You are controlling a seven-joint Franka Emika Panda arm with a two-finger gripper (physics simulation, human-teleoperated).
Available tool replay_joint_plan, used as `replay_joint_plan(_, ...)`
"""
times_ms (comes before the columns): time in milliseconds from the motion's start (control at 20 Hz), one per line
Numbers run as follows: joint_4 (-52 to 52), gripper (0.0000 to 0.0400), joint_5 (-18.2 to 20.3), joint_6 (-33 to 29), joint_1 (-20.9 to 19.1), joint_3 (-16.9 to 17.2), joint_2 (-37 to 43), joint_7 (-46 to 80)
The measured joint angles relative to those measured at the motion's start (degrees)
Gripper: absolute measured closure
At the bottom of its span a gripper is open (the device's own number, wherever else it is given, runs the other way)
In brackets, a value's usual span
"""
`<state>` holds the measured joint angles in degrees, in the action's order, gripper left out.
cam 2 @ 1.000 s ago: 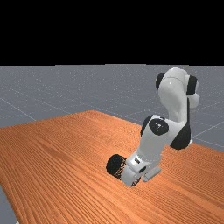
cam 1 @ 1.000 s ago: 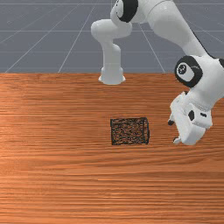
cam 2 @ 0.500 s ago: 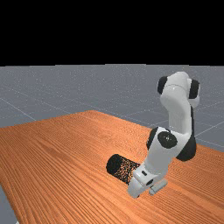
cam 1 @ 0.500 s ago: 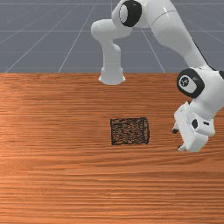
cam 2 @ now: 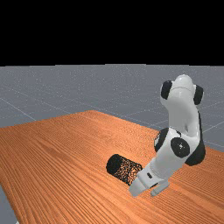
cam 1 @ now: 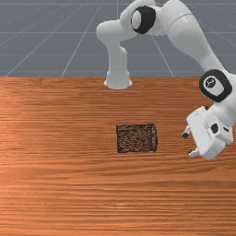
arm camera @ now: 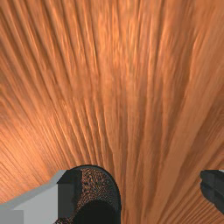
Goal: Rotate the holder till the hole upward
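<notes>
orange-brown table (cam 1: 55, 193), grey floor (cam 1: 50, 41) beyond.

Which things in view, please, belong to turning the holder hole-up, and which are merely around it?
Part of the job:
- black mesh cylindrical holder, lying on its side
- white gripper, jaws apart, off the holder
- white and grey robot arm

Just surroundings:
- orange-brown wooden table, the support
- grey floor
</notes>
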<state>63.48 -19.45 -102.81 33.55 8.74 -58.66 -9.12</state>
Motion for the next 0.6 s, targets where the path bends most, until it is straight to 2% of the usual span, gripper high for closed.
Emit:
replay_joint_plan(50, -8.66, 0.0000, -2.67, 7.62, 1.67, 2.63, -4.94, -0.08)
replay_joint_plan(150, -5.71, 0.0000, -2.80, 6.07, 1.63, 2.52, -3.41, 0.23)
replay_joint_plan(200, -8.64, 0.0000, -4.00, 8.60, 2.04, 3.70, -5.29, -0.22)
replay_joint_plan(450, 3.66, 0.0000, -4.23, 1.07, 0.73, 3.30, 1.23, 0.29)
replay_joint_plan(600, 6.30, 0.0000, -4.81, -0.42, 0.27, 3.74, 2.51, 0.16)
